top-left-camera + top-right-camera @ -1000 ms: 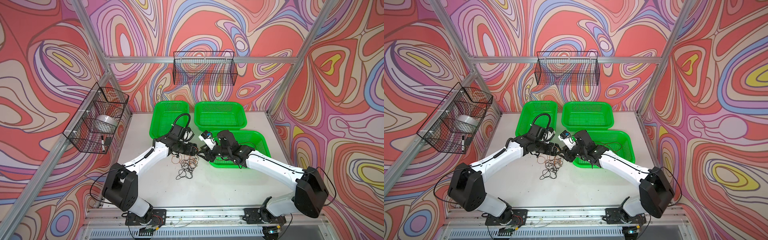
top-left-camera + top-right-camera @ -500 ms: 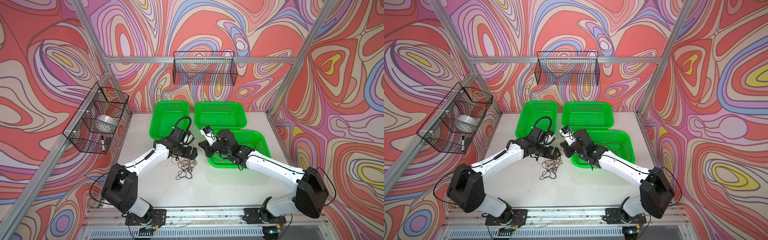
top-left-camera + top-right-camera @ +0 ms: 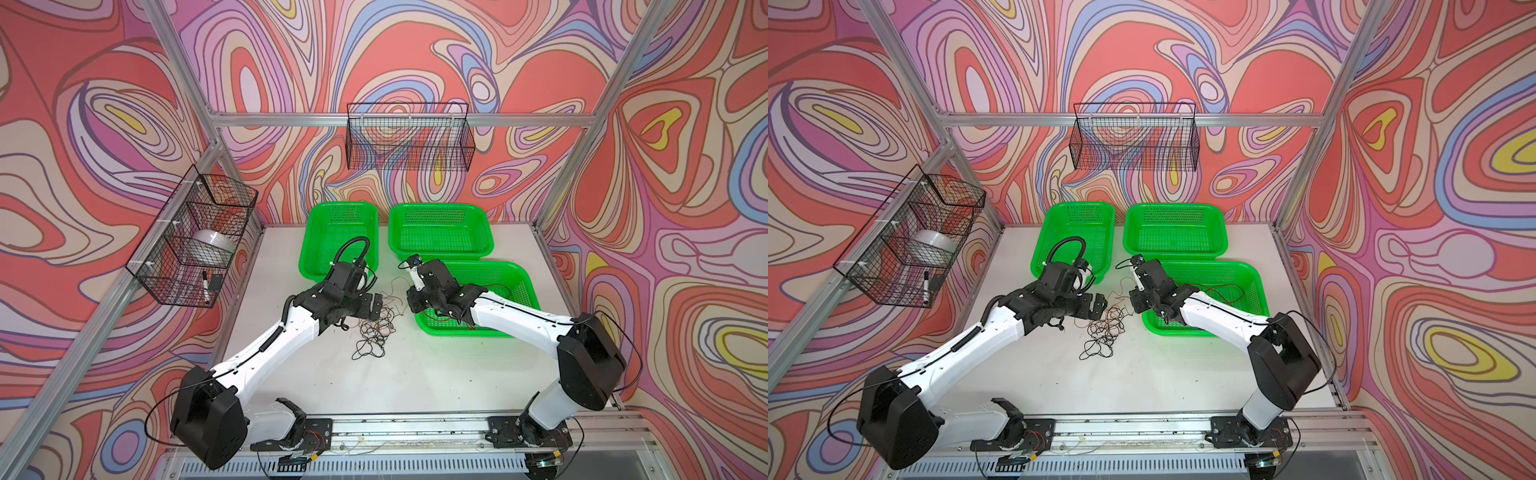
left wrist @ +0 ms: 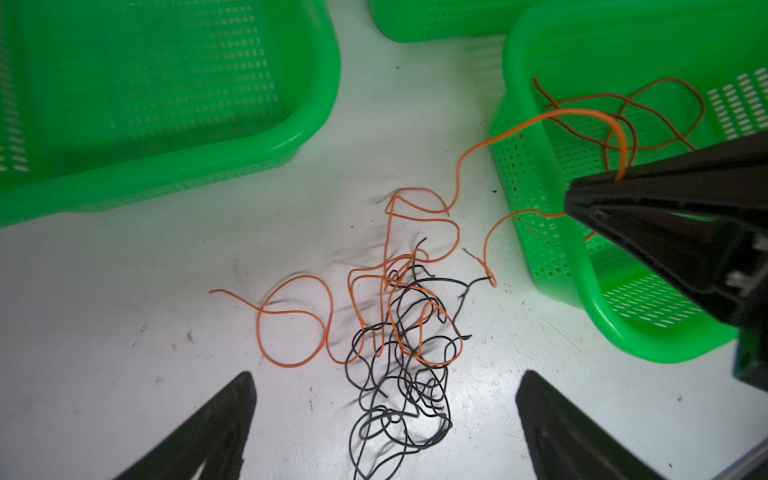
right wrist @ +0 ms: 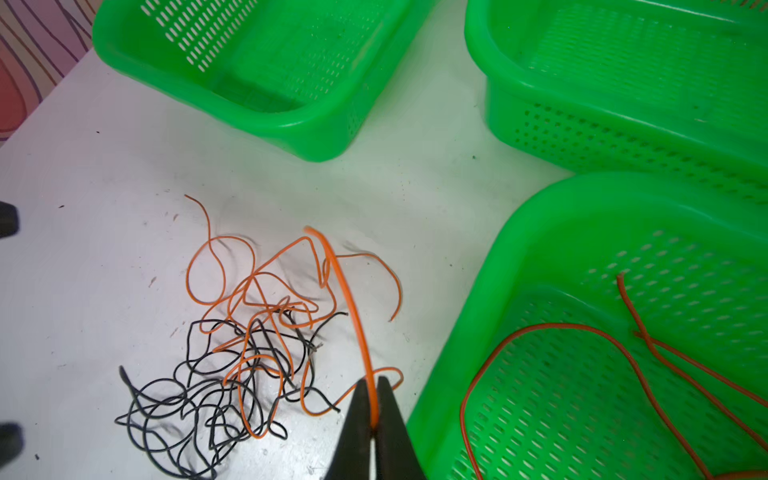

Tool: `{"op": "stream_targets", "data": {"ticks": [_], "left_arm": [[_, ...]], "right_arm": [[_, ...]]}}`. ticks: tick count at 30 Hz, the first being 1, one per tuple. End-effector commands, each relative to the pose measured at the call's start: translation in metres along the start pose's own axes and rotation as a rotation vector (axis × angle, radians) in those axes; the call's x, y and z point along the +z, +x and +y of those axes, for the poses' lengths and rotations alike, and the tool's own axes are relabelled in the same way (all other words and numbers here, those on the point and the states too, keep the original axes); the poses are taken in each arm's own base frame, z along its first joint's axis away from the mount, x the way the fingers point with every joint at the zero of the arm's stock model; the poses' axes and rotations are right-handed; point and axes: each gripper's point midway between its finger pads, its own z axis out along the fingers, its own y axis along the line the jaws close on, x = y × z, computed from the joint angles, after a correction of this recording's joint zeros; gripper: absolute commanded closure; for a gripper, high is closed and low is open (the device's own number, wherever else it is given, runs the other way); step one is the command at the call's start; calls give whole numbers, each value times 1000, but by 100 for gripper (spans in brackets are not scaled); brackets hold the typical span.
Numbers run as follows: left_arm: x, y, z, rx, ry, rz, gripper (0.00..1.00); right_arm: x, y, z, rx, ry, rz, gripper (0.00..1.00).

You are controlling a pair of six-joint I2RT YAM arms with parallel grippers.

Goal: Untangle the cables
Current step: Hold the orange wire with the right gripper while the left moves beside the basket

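Orange cable (image 5: 353,307) pinched in right tool (image 5: 373,380), visible best in wrist views; left tool (image 4: 386,374) wide open.

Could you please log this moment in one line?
left pincer open | right pincer shut on orange cable | tangle on table

Swirl-patterned red-pink walls (image 3: 124,104); aluminium frame (image 3: 291,119); white tabletop (image 3: 415,374); black wire baskets (image 3: 409,137) hung on walls.

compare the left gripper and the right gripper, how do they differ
The left gripper stands wide open; the right gripper is shut. The left gripper holds nothing, over the tangled cables; the right gripper pinches one orange cable. Both are black and taper to points.
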Motion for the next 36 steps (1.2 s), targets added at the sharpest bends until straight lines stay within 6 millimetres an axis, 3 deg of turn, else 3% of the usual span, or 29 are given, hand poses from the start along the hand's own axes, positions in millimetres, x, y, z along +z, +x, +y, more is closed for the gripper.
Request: {"op": "stream_targets", "data": {"ticks": [1,4,7,10,20,30,36], "left_arm": [[6,11,40,-146,-155,-10,0],[14,20,60,-253,-212,9,0],[24,24,71,-311,-254,-2,3],[38,28,81,-357,-303,3,13],[87,21,93,-452,-350,-43,24],[114,13,107,-483,-420,-97,49],[124,13,111,-459,-434,-107,55]], "right_arm": [[-8,-13,2,-29,-4,-27,73],[-16,-21,7,-67,-28,-50,57],[-24,-28,3,-97,0,-64,52],[-30,-32,-3,-120,37,-76,51],[-53,-48,6,-124,-11,-143,51],[-54,-39,-4,-104,39,-116,53],[-54,-37,-5,-102,42,-115,54]]}}
